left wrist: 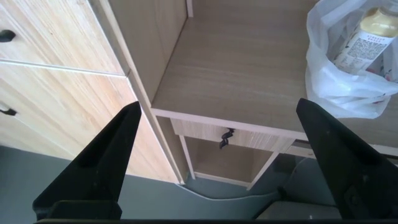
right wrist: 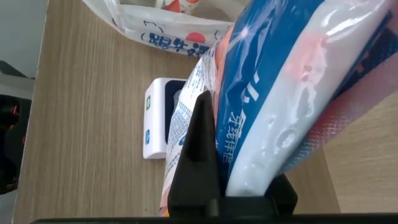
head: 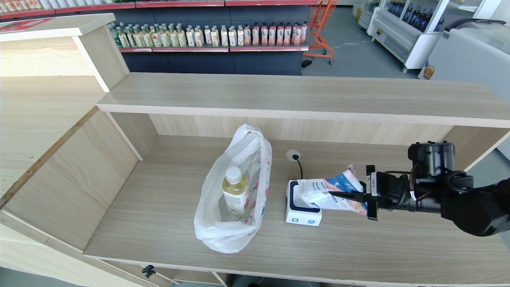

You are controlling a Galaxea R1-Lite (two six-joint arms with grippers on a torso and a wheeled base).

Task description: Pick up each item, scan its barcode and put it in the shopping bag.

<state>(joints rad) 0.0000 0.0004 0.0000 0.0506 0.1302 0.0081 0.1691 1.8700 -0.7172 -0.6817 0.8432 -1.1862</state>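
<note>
One blue packet is pinched tight in my right gripper, over the scanner. I should turn its barcode down and hold it flat.

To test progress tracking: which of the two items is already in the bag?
The bottle, standing inside the white bag. The packet is instead held by the right tool above the scanner.
</note>
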